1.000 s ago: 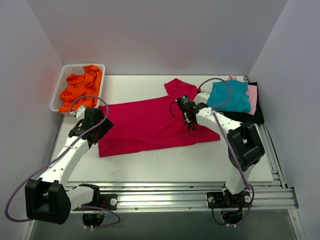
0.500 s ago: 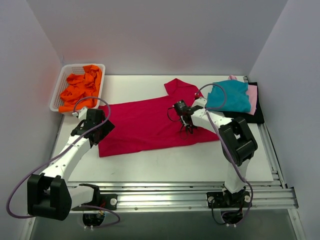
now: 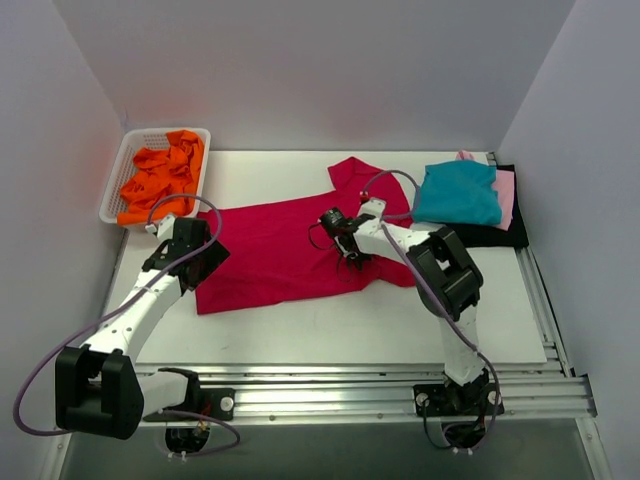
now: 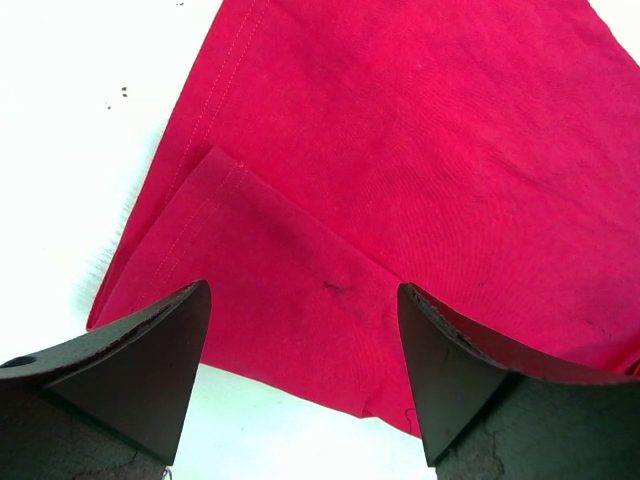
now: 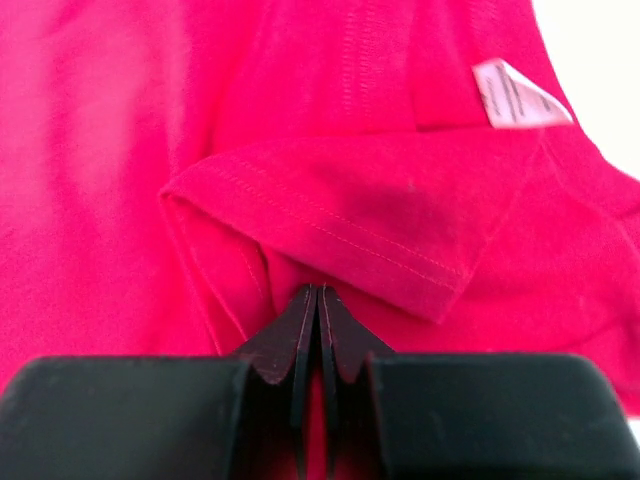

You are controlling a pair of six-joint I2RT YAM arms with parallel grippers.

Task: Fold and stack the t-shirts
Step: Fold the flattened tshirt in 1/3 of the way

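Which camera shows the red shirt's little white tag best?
Right wrist view: the white tag sits big and close on the red shirt. Left wrist shows only a hem corner; from the top it's too small to see.

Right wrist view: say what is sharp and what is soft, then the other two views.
Right wrist: on the crimson t-shirt the white label and hem stitching are sharp; cloth at far left goes soft. Left wrist: weave crisp, the table blown out white, the fingers dark. Top external: even light, with an orange tint on the wall beside the basket.
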